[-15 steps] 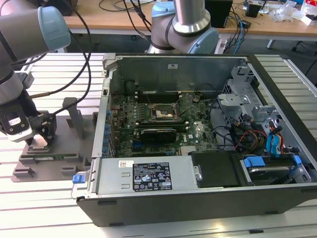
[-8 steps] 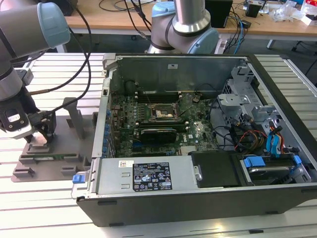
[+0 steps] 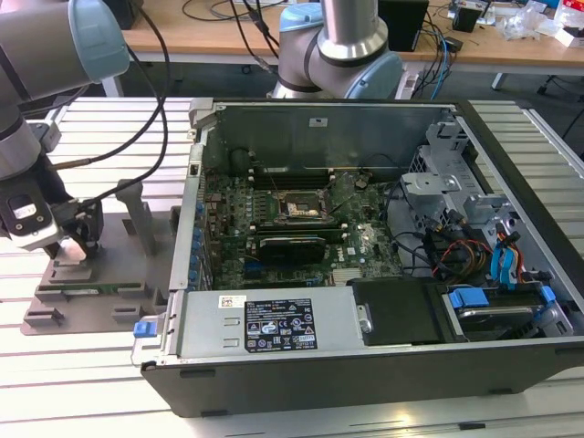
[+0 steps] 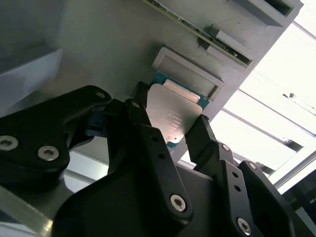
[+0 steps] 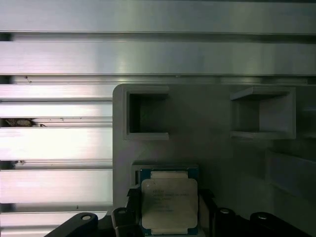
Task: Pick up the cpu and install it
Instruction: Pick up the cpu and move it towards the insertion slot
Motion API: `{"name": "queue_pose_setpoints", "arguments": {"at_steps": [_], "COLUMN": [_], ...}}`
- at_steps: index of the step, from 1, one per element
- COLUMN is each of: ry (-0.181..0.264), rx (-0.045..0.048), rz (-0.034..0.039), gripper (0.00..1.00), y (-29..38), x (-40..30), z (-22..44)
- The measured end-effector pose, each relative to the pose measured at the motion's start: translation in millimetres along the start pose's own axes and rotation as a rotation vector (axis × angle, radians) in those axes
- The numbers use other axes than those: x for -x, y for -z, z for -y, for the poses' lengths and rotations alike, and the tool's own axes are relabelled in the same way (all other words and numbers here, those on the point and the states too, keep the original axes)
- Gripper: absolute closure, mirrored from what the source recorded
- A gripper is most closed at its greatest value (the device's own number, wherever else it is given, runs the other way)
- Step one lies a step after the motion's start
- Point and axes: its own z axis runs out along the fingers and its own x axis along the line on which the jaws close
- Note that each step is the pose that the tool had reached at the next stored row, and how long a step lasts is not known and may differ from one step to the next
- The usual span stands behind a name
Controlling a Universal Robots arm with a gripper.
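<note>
Black pincer (image 4: pixel 170 121) fingers squeeze the small flat square cpu (image 4: pixel 168 111) — shiny silver-grey metal top, thin blue-green rim — at a grey plastic tray (image 4: pixel 123 44).

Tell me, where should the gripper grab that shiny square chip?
Probably by two opposite thin edges, coming down from above. The chip is flat and thin with a smooth silver top facing up over the grey tray, so only its sides give a hold. The gripper straddles it so in the second wrist view.
</note>
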Motion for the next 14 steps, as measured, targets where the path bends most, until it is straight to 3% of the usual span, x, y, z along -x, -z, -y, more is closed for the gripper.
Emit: {"name": "queue_pose_setpoints", "arguments": {"at_steps": [14], "ry": [0.0], "rx": [0.0001], "rz": [0.0001], "gripper": [0.45], "y": [4.2], "x": [0.1], "z": [0.0]}}
